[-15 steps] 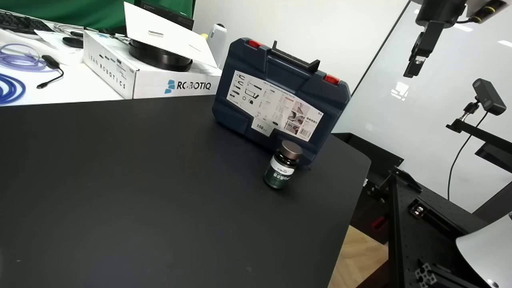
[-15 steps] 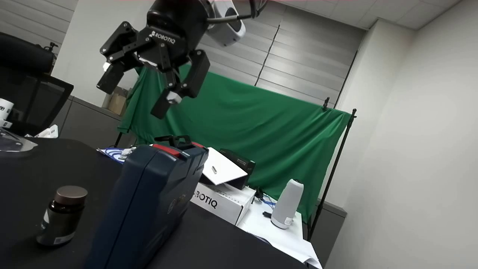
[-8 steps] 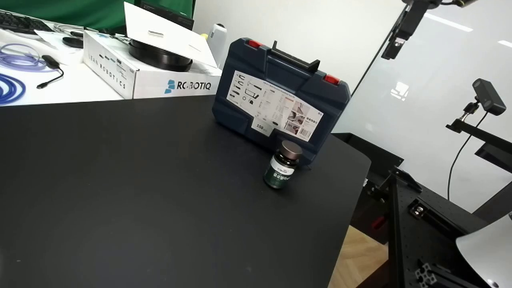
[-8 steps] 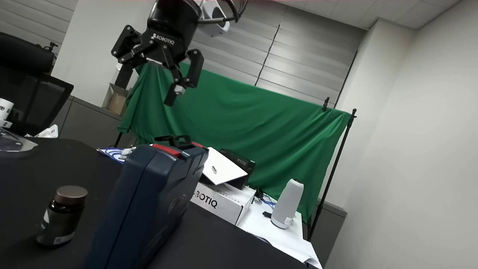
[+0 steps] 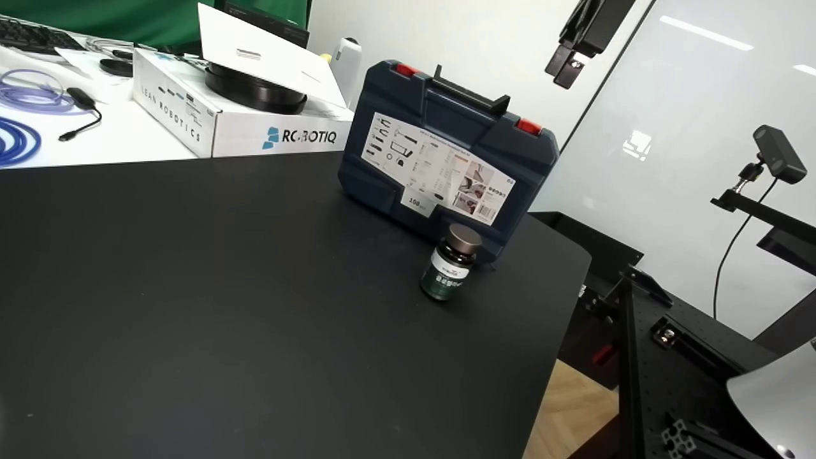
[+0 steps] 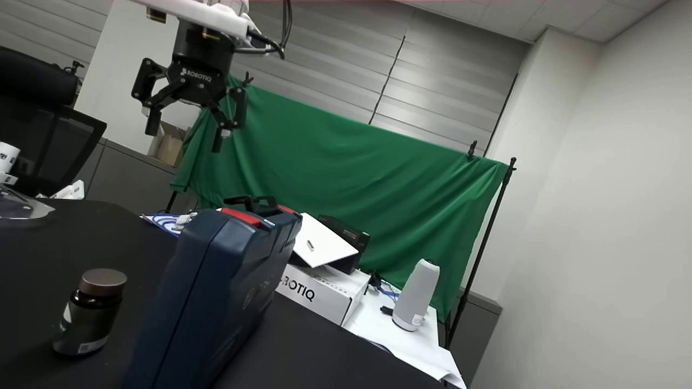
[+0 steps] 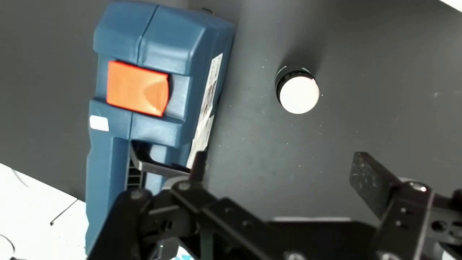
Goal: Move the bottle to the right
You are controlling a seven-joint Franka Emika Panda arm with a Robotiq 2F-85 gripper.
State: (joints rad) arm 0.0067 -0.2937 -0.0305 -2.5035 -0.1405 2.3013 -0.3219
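The bottle is small and dark with a brown cap and a pale label band. It stands upright on the black table in both exterior views, in front of the blue case and close to it; it also shows in an exterior view. In the wrist view I see its cap from above as a bright disc, beyond my fingertips. My gripper is open and empty, high above the table. It shows in both exterior views, at the top edge and above the case.
The big blue tool case stands upright next to the bottle; in the wrist view it lies left of the bottle, partly behind my left finger. A white Robotiq box stands on a white table behind. The black table ends at right.
In the exterior views my gripper has moved left and now hangs more upright. It looks smaller in the view that shows the green cloth. It stays open. The bottle and case have not moved.
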